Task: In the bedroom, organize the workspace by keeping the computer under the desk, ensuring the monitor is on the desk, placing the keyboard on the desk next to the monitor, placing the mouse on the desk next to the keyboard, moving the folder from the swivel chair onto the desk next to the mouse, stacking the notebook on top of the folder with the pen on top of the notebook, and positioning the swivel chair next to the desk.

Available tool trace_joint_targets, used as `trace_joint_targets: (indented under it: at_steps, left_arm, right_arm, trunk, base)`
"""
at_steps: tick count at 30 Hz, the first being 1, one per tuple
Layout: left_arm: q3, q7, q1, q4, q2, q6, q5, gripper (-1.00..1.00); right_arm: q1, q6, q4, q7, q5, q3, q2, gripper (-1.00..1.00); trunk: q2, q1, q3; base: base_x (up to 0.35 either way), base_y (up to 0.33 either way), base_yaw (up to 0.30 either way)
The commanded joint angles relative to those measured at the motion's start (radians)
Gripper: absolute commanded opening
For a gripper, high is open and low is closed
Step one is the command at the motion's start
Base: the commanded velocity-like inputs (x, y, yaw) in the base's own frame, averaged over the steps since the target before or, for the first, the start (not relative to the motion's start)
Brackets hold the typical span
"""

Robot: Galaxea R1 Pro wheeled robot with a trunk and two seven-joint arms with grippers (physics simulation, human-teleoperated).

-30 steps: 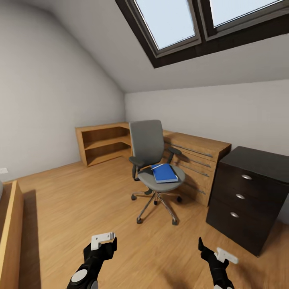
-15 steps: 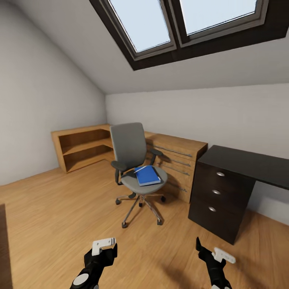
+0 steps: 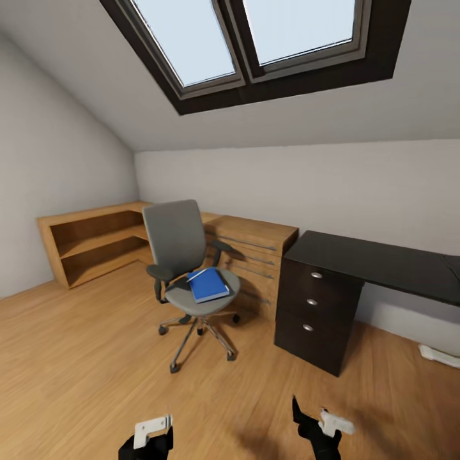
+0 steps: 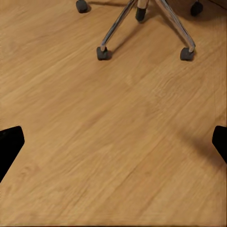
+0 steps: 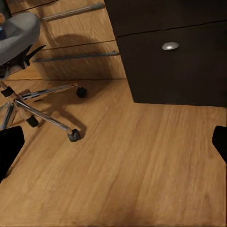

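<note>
The grey swivel chair (image 3: 176, 246) stands on the wood floor of the bedroom, left of the desk and in front of a wooden dresser. The blue folder (image 3: 208, 285) lies on its seat, with a thin white strip along its far edge. The desk (image 3: 383, 260) has a glossy black top and a dark three-drawer unit (image 3: 313, 310). My left gripper (image 3: 150, 441) and right gripper (image 3: 314, 427) hang low over the floor, well short of the chair. Both are open with nothing between the fingers. The left gripper (image 4: 113, 144) faces the chair's chrome base (image 4: 142, 23). The right gripper (image 5: 113, 142) faces the drawer unit (image 5: 175, 66).
A light wooden dresser (image 3: 255, 246) and an open wooden shelf unit (image 3: 89, 239) stand along the back wall. A flat white object (image 3: 441, 355) lies on the floor under the desk at the right. A dark-framed skylight (image 3: 249, 45) sits in the sloped ceiling. Open floor lies between me and the chair.
The whole view has swung to the right, so the chair sits further left and more of the desk shows. Both grippers sit lower in the picture.
</note>
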Motion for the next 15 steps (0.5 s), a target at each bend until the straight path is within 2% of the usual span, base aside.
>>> trace_joint_targets:
  at_steps: [1, 5, 7, 15]
  left_arm:
    - [0.0, 0.007, 0.0, 0.046, 0.004, -0.038, 0.01, 1.0]
    - [0.002, 0.007, 0.0, 0.154, 0.008, -0.122, 0.01, 1.0]
    - [0.002, 0.009, 0.0, 0.223, 0.009, -0.163, 0.009, 1.0]
    - [0.0, 0.009, 0.0, 0.281, 0.007, -0.182, 0.011, 1.0]
  right_arm:
    - [0.012, -0.007, 0.002, 0.01, 0.024, -0.004, -0.002, 1.0]
    - [0.044, -0.013, 0.002, 0.011, 0.066, -0.004, -0.006, 1.0]
    - [0.08, -0.015, 0.002, 0.012, 0.081, -0.004, -0.007, 1.0]
    - [0.101, -0.013, 0.004, 0.01, 0.088, -0.004, -0.006, 1.0]
  trunk:
    - [0.007, -0.004, 0.002]
    - [0.035, -0.019, 0.015]
    - [0.049, -0.027, 0.021]
    - [0.105, -0.058, 0.046]
  base:
    - [0.0, 0.0, -0.244]
    - [0.0, 0.0, -0.15]
    - [0.0, 0.0, -0.044]
    - [0.0, 0.0, -0.007]
